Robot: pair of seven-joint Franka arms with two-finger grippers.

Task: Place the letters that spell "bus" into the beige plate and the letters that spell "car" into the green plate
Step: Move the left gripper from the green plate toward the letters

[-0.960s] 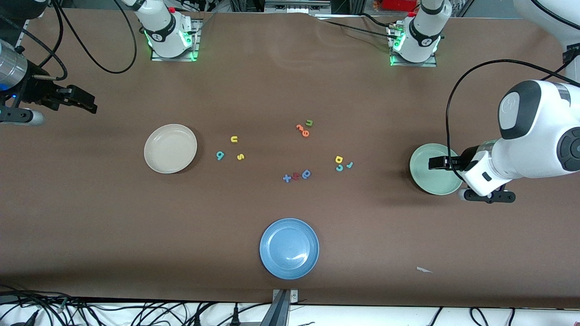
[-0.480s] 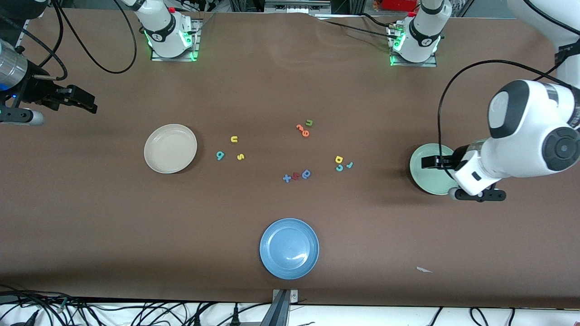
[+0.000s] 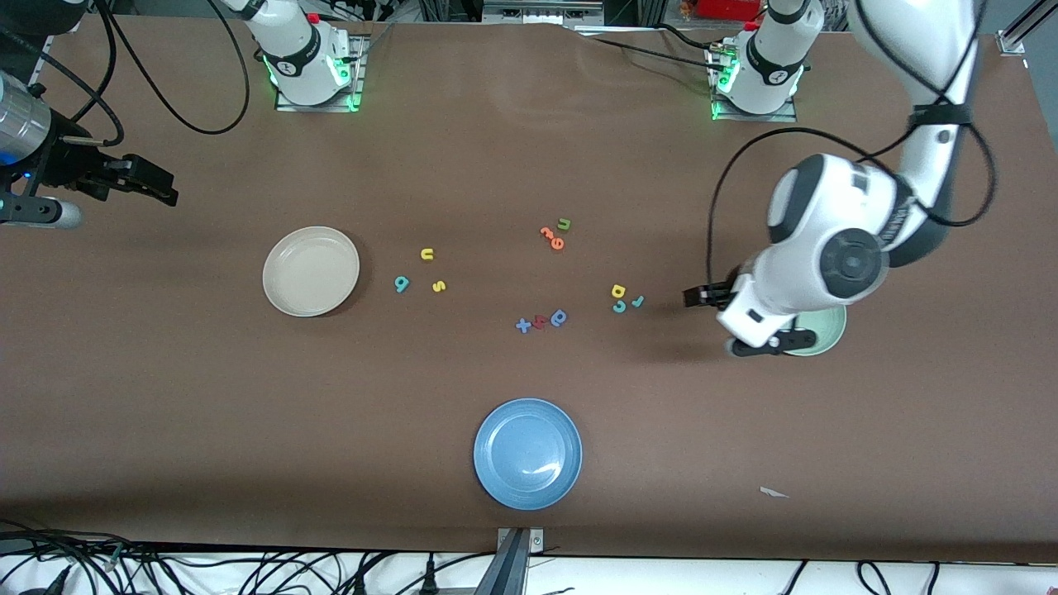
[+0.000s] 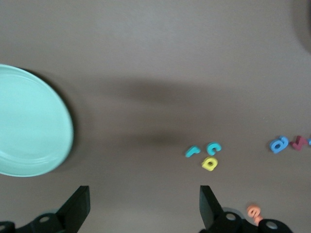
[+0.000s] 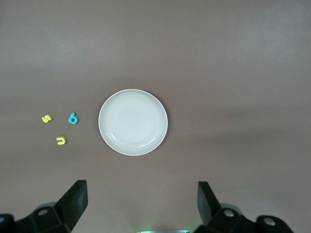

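The beige plate lies toward the right arm's end of the table. Beside it are the teal "b", yellow "u" and yellow "s". The yellow "a", teal "c" and teal "r" cluster near the green plate, which the left arm mostly covers. My left gripper hangs open and empty between that plate and the cluster. My right gripper waits open and empty, high up at its end of the table.
A blue plate sits near the table's front edge. Orange letters with a green "u" lie mid-table. Blue and red pieces lie between the two letter groups. A white scrap lies near the front edge.
The left arm has swung from over the green plate toward the table's middle, bringing its gripper close to the "car" letters. The right arm has not moved.
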